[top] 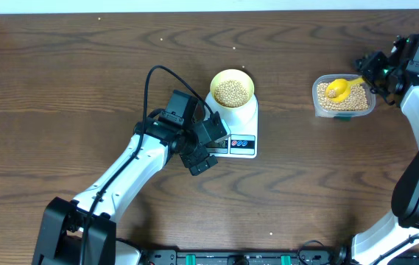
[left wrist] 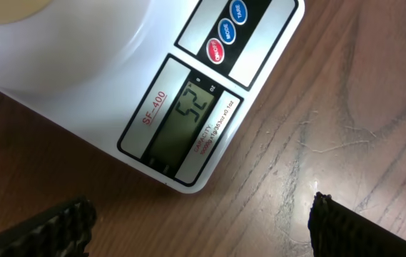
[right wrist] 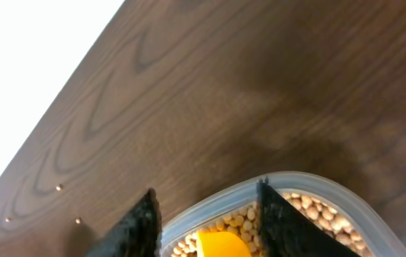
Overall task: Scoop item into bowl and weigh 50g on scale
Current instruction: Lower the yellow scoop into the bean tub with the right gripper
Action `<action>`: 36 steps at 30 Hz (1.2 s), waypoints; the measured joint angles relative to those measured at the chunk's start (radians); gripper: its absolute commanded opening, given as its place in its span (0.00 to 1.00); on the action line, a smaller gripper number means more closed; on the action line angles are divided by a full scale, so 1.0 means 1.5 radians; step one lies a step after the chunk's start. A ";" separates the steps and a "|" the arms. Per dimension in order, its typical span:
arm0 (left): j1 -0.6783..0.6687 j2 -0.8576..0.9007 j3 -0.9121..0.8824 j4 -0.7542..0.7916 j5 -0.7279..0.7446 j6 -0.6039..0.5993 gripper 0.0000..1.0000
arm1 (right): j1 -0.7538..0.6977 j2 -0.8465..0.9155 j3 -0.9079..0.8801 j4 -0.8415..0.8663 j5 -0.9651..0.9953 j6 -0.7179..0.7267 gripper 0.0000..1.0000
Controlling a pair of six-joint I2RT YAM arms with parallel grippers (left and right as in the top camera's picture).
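Looks like weigh-check: bowl [top: 215, 82] of beans [top: 231, 93] on scale [top: 247, 118], mid-table toward far edge, display [left wrist: 188, 118] near 52, slightly over. Left claw [top: 212, 148] wide, empty, above display. Right claw [right wrist: 206, 191] part-open astride scoop [top: 338, 88] in tub [top: 315, 96] by right edge, apparently not pinching. Next probably calls for leaving scoop in tub and backing right claw away. Dark wood-grain table [top: 84, 73]; plain white beyond far edge.

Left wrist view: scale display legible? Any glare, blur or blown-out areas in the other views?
Left wrist: scale display sharp, digits readable, no glare; left fingertips at the bottom edge dark and soft. Right wrist: upper-left corner beyond the table blown out white; beans fairly sharp. Overhead: even light, soft shadows, no glare.
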 measured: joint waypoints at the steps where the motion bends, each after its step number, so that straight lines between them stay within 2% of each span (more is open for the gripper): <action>1: 0.000 0.000 0.000 0.000 0.000 0.000 0.98 | -0.001 0.000 0.000 0.001 0.002 -0.009 0.85; 2: 0.000 0.000 0.000 0.000 0.000 0.000 0.98 | -0.003 0.000 0.000 0.001 0.003 -0.014 0.98; 3: 0.000 0.000 0.000 0.000 0.000 0.000 0.98 | -0.005 0.000 0.000 0.001 0.003 -0.026 0.99; 15: 0.000 0.000 0.000 0.000 0.000 0.000 0.98 | -0.071 0.000 0.000 0.016 0.049 -0.067 0.99; 23: 0.000 0.000 0.000 0.000 0.000 0.000 0.97 | -0.057 0.000 0.000 0.089 0.018 -0.070 0.99; 36: 0.000 0.000 0.000 0.000 0.000 0.000 0.98 | -0.038 0.000 0.000 0.091 0.015 -0.070 0.99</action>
